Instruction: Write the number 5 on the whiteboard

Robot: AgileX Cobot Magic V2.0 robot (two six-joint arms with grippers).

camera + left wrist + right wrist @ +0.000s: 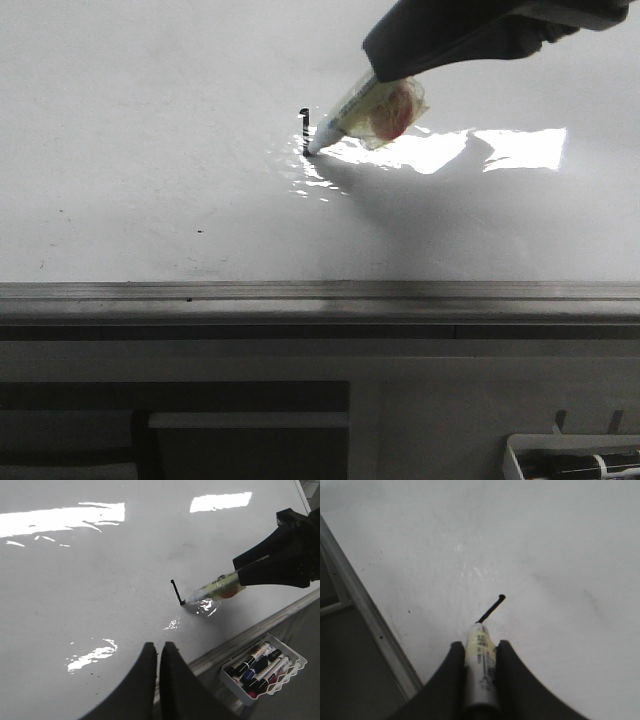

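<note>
The whiteboard [150, 150] [100, 555] [555, 555] is a glossy white surface with glare patches. On it the number 5 [304, 124] [176, 591] [491, 608] stands as one short black stroke with a tiny hook at its far end. A white marker [345, 118] [215, 587] [481, 665] with a yellowish label touches the near end of that stroke with its tip. My right gripper [378, 58] [239, 569] [480, 649] is shut on the marker's barrel. My left gripper [159, 647] hovers over the board's near part, shut and holding nothing.
A grey metal rim [320, 295] [260, 625] [365, 615] runs along the board's near edge. Beyond it, on the right, a white tray [231, 687] [515, 445] holds several spare markers. A few dark specks dot the board.
</note>
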